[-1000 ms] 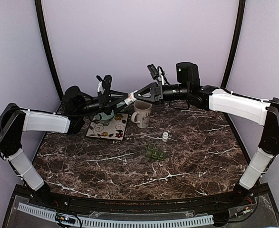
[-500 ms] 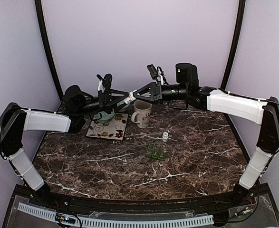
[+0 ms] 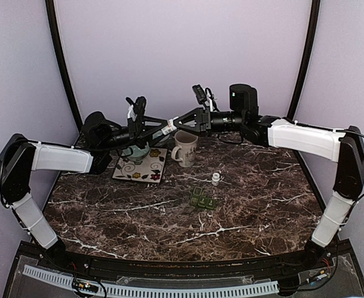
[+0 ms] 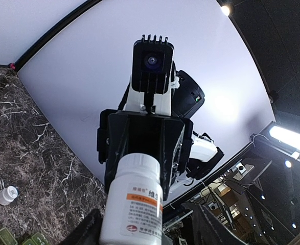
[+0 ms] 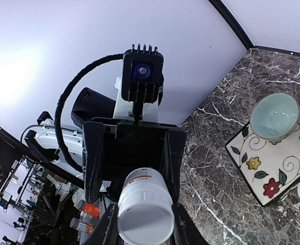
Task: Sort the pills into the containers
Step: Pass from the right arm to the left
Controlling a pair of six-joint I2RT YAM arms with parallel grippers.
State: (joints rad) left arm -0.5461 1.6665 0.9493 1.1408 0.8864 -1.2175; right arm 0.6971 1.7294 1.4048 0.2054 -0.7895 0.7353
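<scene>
Pill bottle (image 4: 134, 203) — white, orange-banded label.

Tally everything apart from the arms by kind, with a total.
White plastic pill bottle, orange-banded label, held aloft: 1
Small white vial: 1
Cluster of green pill compartments: 1
Cream ceramic mug: 1
Square floral plate: 1
Pale green bowls: 2, one on the plate, one behind it, cut off at the picture's edge
Total: 7
</scene>
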